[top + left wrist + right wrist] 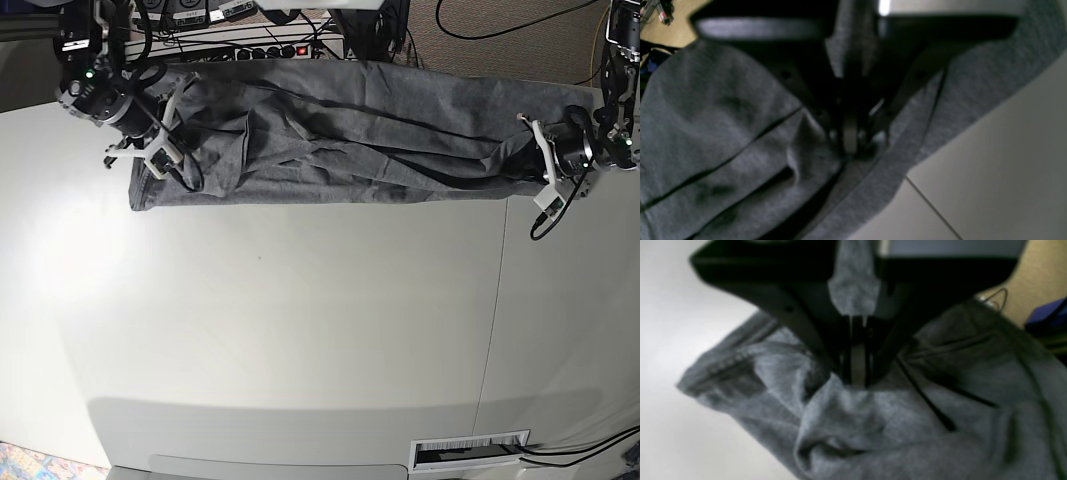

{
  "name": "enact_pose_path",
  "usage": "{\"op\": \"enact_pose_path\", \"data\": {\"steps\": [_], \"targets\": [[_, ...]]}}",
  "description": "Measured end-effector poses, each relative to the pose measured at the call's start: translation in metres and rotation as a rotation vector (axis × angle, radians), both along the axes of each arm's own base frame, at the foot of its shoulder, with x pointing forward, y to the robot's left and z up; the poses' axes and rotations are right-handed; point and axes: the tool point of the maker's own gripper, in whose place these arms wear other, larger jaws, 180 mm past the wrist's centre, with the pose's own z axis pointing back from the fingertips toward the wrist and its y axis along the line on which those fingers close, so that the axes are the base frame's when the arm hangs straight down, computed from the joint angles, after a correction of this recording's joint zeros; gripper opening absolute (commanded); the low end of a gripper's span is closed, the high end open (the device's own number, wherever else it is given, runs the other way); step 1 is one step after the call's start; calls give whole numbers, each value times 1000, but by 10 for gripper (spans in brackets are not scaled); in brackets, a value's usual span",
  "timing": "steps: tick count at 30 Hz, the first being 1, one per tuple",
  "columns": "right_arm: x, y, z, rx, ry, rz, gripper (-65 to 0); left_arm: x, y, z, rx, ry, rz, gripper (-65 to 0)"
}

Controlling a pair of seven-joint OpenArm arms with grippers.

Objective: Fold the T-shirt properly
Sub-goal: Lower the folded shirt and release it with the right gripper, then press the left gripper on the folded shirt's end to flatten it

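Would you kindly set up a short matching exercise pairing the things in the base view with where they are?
Things:
1. T-shirt
2. Left pincer
3. Right pincer
4. Table

Places or states:
A. shut on cloth, right side of the base view
B. pale, bare in front
C. shut on cloth, left side of the base view
D. stretched along the far edge

Pairs: 1-D, 2-A, 3-C, 4-B

A pale grey tabletop point(300, 330) fills most of the base view, with a thin seam point(490, 330) running near-to-far on its right side. Along the far edge lies a power strip point(270, 48) with a red light, among black cables point(500, 30). At the near edge sits a white slotted vent point(470, 452). Tan carpet point(520, 45) lies beyond.
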Motion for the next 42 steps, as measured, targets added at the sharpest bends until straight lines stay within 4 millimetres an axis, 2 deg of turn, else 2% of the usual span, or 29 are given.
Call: {"op": "enact_pose_path", "data": {"steps": [5, 8, 18, 25, 29, 34, 36, 39, 42], "targets": [[28, -6, -19, 21, 15, -28, -650, 2, 0, 1, -7, -13, 4, -650], [48, -10, -24, 57, 7, -57, -650, 5, 0, 2, -1, -19, 1, -650], [98, -30, -20, 76, -37, -127, -650, 27, 5, 10, 46, -56, -4, -650], [120, -39, -15, 87, -62, -161, -650, 53, -1, 25, 36, -116, 4, -650], [126, -43, -12, 66, -76, -164, -650, 59, -5, 28, 26, -130, 4, -650], [126, -47, -13, 36, -75, -162, -650, 55, 8, 34, 37, -50, 5, -650], [127, -48, -13, 25, -79, -160, -650, 53, 14, 41, 24, -27, 9, -608], [128, -53, -13, -13, -93, -153, -650, 57, 39, 40, 84, 19, 121, -526], [129, -59, -14, -45, -97, -171, -650, 56, 59, 38, 136, 68, 210, -473]]}}
